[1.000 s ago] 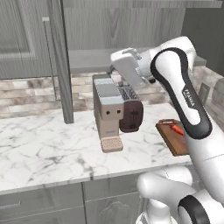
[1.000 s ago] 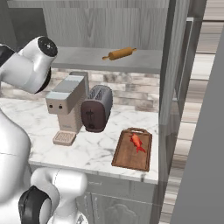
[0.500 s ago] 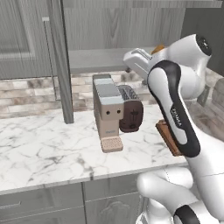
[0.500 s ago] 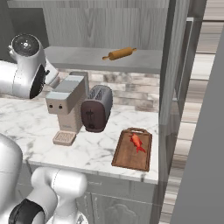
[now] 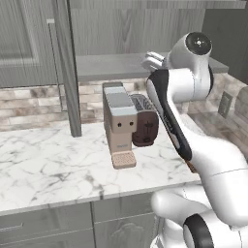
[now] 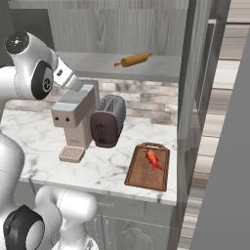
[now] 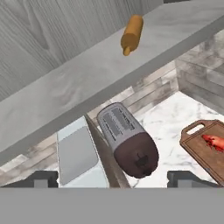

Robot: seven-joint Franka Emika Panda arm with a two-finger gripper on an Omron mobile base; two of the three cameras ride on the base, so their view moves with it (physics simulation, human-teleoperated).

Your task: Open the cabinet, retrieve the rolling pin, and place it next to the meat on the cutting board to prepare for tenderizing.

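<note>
The cabinet point(image 6: 122, 29) stands open. On its grey shelf point(image 7: 83, 76) lies the rolling pin point(image 6: 133, 59), a small orange-tan cylinder, also seen in the hand view as the rolling pin point(image 7: 131, 34) up and to the right. My gripper point(image 7: 113, 180) is open and holds nothing. It hovers in front of the shelf edge above the appliances, well short of the pin. The cutting board point(image 6: 148, 167) lies on the counter at the right with the red meat point(image 6: 153, 157) on its far half. In the hand view, the board point(image 7: 203, 148) and meat point(image 7: 214, 141) sit at the right edge.
A tan coffee machine point(image 6: 74, 117) and a dark toaster point(image 6: 107, 121) stand side by side on the marble counter point(image 5: 53, 169) under the shelf. One open cabinet door point(image 5: 65, 72) hangs edge-on at the left, another door point(image 6: 195, 73) at the right. Grey drawer fronts point(image 5: 43, 227) run below.
The arm's elbow has risen and swung, and the hand has moved up and a little right, closer to the shelf front. The jaws stay open. The rolling pin, board and meat have not moved.
</note>
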